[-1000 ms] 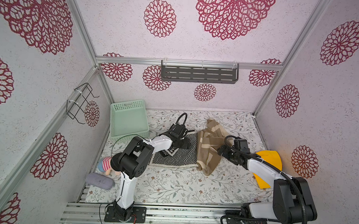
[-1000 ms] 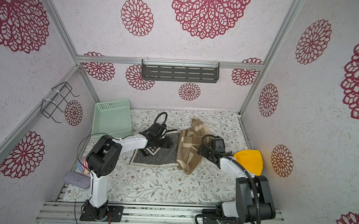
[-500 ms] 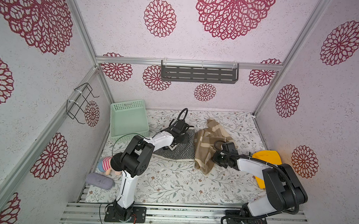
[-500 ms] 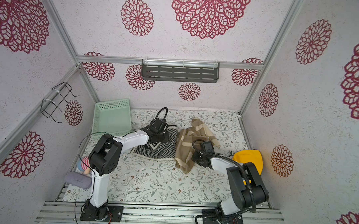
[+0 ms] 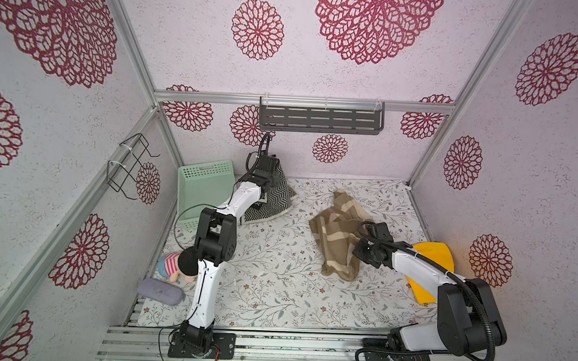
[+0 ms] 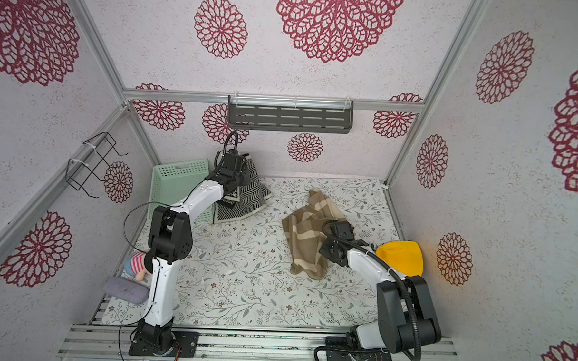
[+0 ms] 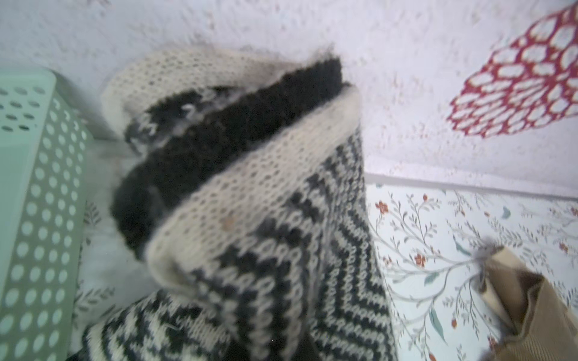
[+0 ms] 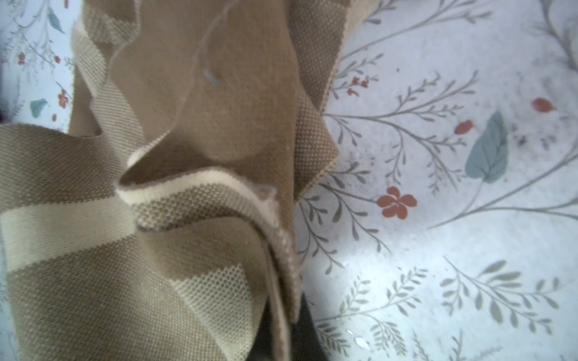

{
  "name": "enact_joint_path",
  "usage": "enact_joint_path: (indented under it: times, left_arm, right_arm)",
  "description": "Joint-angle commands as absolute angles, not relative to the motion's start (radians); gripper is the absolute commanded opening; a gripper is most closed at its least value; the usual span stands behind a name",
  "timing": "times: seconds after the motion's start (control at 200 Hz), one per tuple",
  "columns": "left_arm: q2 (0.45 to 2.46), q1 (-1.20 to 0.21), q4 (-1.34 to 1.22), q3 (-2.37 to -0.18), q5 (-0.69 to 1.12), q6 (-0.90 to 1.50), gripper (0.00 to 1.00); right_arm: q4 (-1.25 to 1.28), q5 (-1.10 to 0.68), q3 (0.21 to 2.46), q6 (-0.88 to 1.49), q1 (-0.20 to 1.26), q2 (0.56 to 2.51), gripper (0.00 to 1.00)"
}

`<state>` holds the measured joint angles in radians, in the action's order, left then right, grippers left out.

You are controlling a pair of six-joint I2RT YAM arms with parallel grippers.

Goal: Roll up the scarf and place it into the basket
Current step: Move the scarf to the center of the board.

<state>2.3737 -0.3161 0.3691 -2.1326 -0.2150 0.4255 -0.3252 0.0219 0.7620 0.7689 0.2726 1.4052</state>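
A floral desk (image 5: 276,288) is enclosed by walls (image 5: 375,158) printed with red flowers. Beside the basket (image 5: 207,184) at its far left corner, the zigzag scarf (image 5: 277,197) is held raised, clamped in the left jaws. A tan cloth (image 5: 335,237) is pinched in the right jaws.

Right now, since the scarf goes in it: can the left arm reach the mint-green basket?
Probably yes. The left gripper, shut on the black-and-white zigzag scarf, is raised beside the basket, and nothing covers its open top. The scarf's lower end rests on the table.
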Motion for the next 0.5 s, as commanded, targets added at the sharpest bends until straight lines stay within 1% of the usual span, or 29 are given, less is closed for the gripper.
enact_joint_path:
  times: [0.0,0.035,0.055,0.155,0.175,0.18,0.195,0.2,0.23,0.28,0.33,0.335,0.35,0.4,0.42,0.495]
  left_arm:
    - [2.467,-0.306,0.407,-2.269,-0.173,0.412,0.0]
    - [2.489,-0.303,0.416,-2.301,-0.155,0.411,0.0]
    - [2.495,-0.303,0.42,-2.312,-0.147,0.413,0.03]
    - [2.48,-0.309,0.408,-2.279,-0.089,0.414,0.3]
    - [2.465,-0.312,0.398,-2.256,-0.081,0.413,0.36]
    - [2.46,-0.312,0.396,-2.251,-0.081,0.413,0.39]
    - [2.447,-0.314,0.387,-2.231,-0.075,0.414,0.42]
    - [2.443,-0.315,0.384,-2.225,-0.075,0.413,0.44]
    - [2.412,-0.322,0.366,-2.181,-0.067,0.414,0.49]
    - [2.349,-0.334,0.332,-2.101,-0.06,0.411,0.59]
    - [2.282,-0.351,0.303,-2.018,-0.063,0.403,0.67]
    - [2.274,-0.351,0.301,-2.011,-0.065,0.403,0.69]
    - [2.255,-0.357,0.295,-1.987,-0.071,0.401,0.71]
    - [2.185,-0.373,0.279,-1.909,-0.092,0.4,0.82]
    - [2.159,-0.376,0.274,-1.882,-0.1,0.401,0.99]
    - [2.07,-0.393,0.26,-1.784,-0.113,0.408,0.97]
  right_arm:
    - [-0.453,0.024,0.766,0.791,0.271,1.353,0.06]
    - [-0.458,0.006,0.751,0.804,0.273,1.339,0.1]
    - [-0.457,-0.007,0.742,0.811,0.277,1.33,0.13]
    - [-0.419,-0.079,0.696,0.83,0.29,1.272,0.29]
    - [-0.412,-0.084,0.692,0.83,0.293,1.259,0.32]
    - [-0.411,-0.085,0.691,0.83,0.293,1.256,0.33]
    - [-0.405,-0.086,0.688,0.83,0.294,1.246,0.35]
    - [-0.404,-0.086,0.687,0.83,0.294,1.243,0.35]
    - [-0.392,-0.086,0.683,0.826,0.293,1.226,0.37]
    - [-0.379,-0.073,0.684,0.817,0.294,1.203,0.36]
    - [-0.373,-0.067,0.693,0.807,0.294,1.198,0.32]
    - [-0.373,-0.065,0.694,0.806,0.294,1.199,0.31]
    - [-0.373,-0.062,0.699,0.801,0.294,1.201,0.3]
    - [-0.376,-0.057,0.715,0.784,0.295,1.214,0.25]
    - [-0.381,-0.051,0.722,0.777,0.294,1.219,0.23]
    - [-0.398,-0.027,0.748,0.747,0.294,1.241,0.16]
